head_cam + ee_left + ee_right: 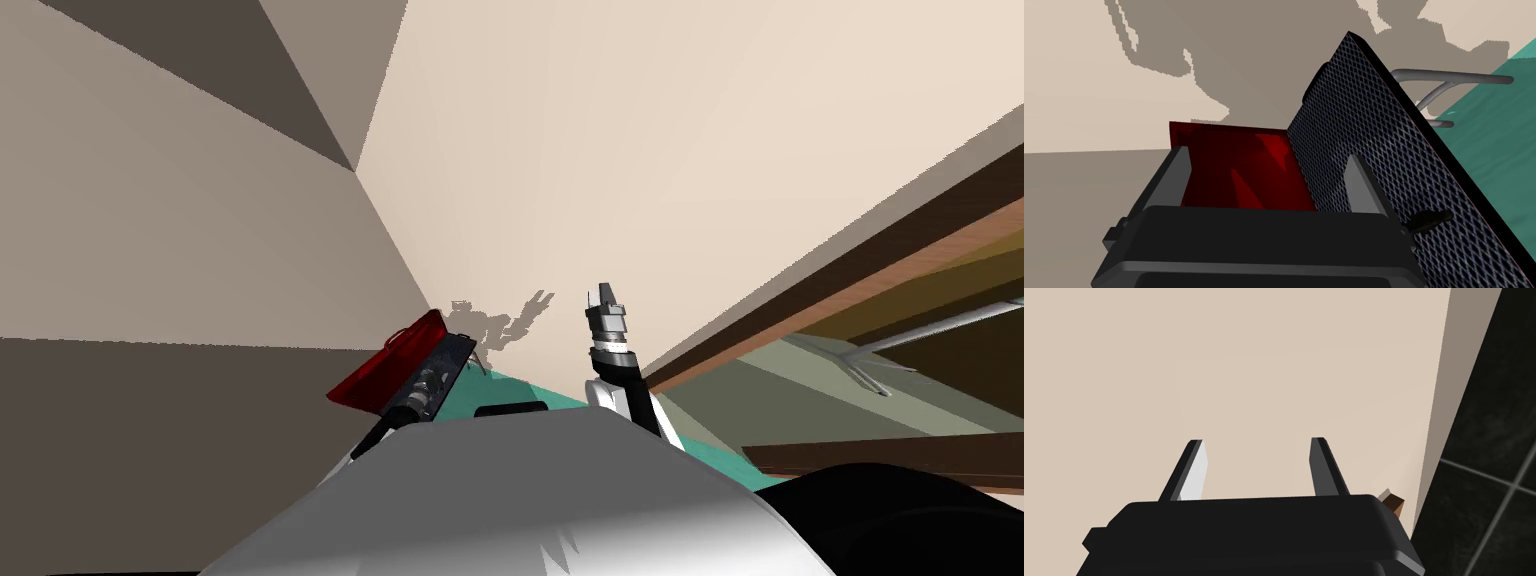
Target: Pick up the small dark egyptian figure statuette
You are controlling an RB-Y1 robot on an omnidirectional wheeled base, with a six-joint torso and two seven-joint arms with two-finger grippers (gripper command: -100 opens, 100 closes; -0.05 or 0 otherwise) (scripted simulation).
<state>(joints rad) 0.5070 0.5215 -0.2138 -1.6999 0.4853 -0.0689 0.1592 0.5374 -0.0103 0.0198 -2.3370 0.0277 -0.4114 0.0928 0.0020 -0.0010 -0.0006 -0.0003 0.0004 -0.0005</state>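
Note:
My left gripper (1271, 175) is open, its fingers (1180, 170) standing on either side of a dark red panel (1244, 165) and the edge of a black mesh panel (1374, 135) that leans up from it. A small dark shape (1430, 220) lies against the mesh beside the gripper's body; I cannot tell what it is. In the head view the red panel (385, 365) and the mesh panel (450, 360) sit at the left over a teal surface (545, 395), with the left gripper (432, 380) against them. My right gripper (605, 297) is raised before the beige wall, open (1256, 458) and holding nothing.
A bent grey metal tube (1449, 77) juts out behind the mesh panel above the teal surface (1489, 145). A brown wooden door frame stands at the right, with a grey bar (930, 328) beyond it. A wall corner lies close at the left.

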